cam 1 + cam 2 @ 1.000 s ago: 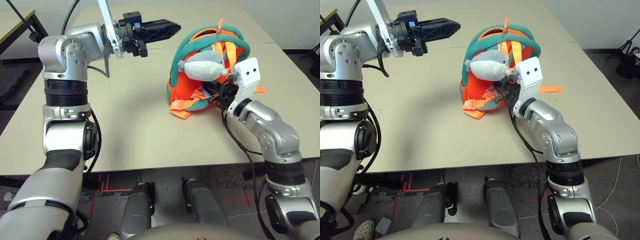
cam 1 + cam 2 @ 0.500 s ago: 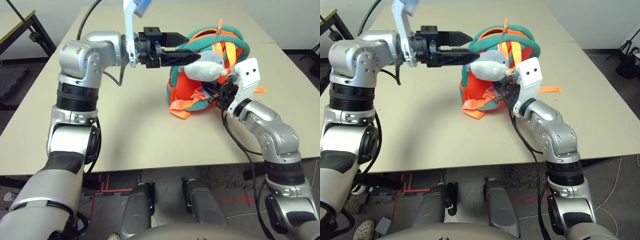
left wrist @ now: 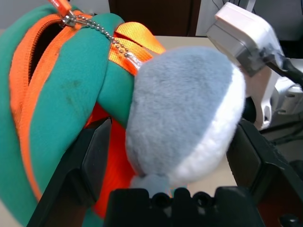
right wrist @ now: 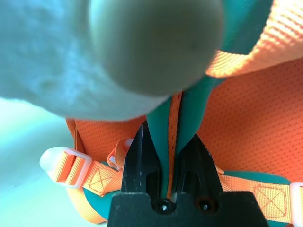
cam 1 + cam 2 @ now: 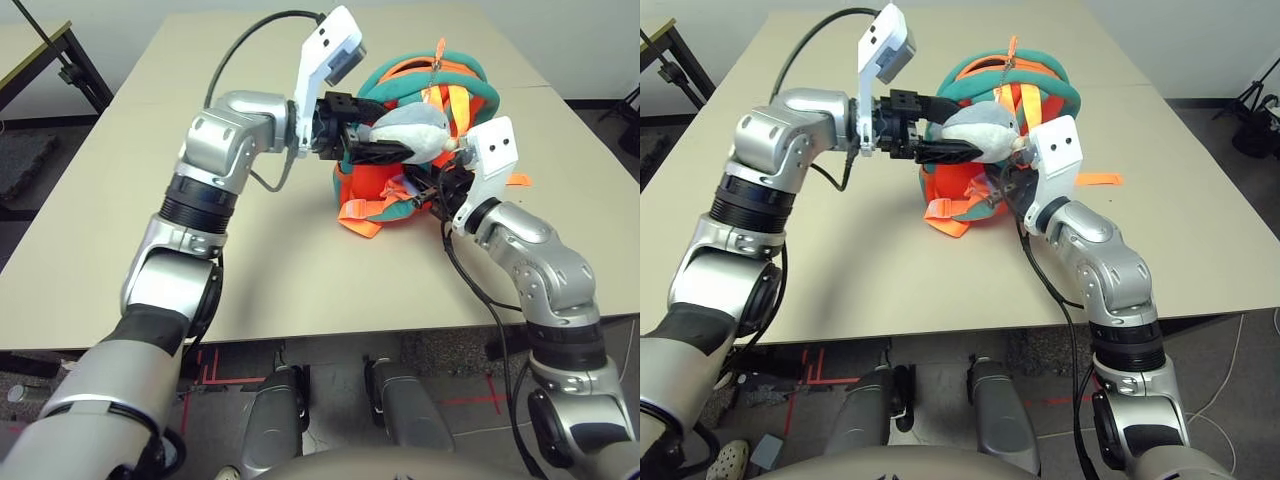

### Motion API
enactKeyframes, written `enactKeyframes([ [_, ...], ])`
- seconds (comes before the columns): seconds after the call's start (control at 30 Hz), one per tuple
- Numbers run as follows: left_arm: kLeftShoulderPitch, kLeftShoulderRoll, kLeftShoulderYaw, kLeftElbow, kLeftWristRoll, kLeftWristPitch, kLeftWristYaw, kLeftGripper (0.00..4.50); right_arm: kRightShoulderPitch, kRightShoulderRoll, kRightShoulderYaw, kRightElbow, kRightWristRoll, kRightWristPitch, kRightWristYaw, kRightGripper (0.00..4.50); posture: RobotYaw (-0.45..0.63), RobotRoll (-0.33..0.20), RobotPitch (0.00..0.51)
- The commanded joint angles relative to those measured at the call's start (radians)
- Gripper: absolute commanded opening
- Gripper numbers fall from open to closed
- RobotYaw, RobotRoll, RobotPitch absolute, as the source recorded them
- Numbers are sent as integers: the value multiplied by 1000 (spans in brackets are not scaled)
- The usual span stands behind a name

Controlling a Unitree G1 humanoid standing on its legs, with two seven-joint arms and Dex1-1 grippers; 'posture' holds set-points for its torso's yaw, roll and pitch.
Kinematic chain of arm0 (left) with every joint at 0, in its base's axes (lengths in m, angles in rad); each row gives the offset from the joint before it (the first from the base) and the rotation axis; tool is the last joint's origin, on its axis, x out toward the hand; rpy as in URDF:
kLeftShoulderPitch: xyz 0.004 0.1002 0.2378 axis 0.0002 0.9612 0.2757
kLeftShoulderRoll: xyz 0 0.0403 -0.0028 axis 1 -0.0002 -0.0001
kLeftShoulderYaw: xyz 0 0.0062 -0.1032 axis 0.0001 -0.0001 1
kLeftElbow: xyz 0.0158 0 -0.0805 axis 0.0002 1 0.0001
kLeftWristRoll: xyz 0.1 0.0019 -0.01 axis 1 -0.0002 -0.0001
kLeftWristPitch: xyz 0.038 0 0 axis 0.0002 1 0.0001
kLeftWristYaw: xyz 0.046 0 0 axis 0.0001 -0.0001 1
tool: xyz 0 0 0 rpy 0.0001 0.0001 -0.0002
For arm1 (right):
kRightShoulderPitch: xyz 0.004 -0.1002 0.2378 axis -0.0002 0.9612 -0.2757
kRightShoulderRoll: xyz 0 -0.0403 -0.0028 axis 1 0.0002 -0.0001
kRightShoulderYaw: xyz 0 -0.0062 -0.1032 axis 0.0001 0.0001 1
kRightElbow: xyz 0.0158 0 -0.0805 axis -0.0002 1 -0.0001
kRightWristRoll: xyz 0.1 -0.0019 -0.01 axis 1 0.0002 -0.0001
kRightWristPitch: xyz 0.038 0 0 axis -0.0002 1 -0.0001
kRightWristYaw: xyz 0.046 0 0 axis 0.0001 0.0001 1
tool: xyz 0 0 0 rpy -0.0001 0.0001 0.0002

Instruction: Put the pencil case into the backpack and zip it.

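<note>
The orange backpack (image 5: 372,187) with teal trim lies at the table's far right of centre, its grey-white plush fish (image 5: 412,124) resting on top. My left gripper (image 5: 385,150) reaches in from the left, open, and its fingers (image 3: 94,161) straddle the plush fish (image 3: 184,109) with a teal strap (image 3: 61,104) alongside. Low on the backpack's right side, my right gripper (image 5: 426,194) is shut on a teal strap with an orange edge (image 4: 165,118). The pencil case is out of view.
The beige table (image 5: 250,260) has open room to the left and in front of the backpack. A loose orange webbing end (image 5: 1100,180) lies on the table right of the backpack. A dark stand (image 5: 50,50) sits beyond the far left edge.
My left arm has swung right from over the bare table to the backpack, and its fingers have opened around the plush fish. The right arm and backpack have stayed put.
</note>
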Motion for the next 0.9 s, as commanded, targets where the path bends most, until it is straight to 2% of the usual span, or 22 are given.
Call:
enactKeyframes([
  [0.03, -18, -7, 4, 35, 21, -11, 3, 4331, 19, 7, 24, 19, -5, 26, 5, 167, -221, 0, 128],
  [0.1, -18, -4, 10, 33, 14, -3, -5, 3864, 20, 6, 23, 17, -5, 26, 3, 167, -221, 0, 128],
  [0.17, -17, 4, 6, 27, 16, 6, -12, 3201, 21, 5, 23, 18, -5, 26, 3, 167, -221, 0, 128],
  [0.3, -23, 22, 15, 1, 4, 41, -21, 1575, 20, 3, 23, 20, -6, 25, 4, 167, -221, 0, 128],
  [0.43, -21, 61, 36, -50, -20, 82, -38, 393, 21, 2, 25, 22, -7, 22, 5, 167, -213, 0, 126],
  [0.5, -25, 81, 61, -68, -38, 105, -40, 241, 21, 2, 26, 24, -8, 21, 6, 167, -210, 0, 126],
  [0.73, -53, 182, 130, -97, -69, 155, -47, 237, 19, 1, 29, 33, -9, 16, 9, 167, -201, 0, 128],
  [0.9, -28, 281, 144, -119, -76, 190, -76, 236, 17, 0, 29, 39, -10, 13, 11, 167, -195, 0, 129],
])
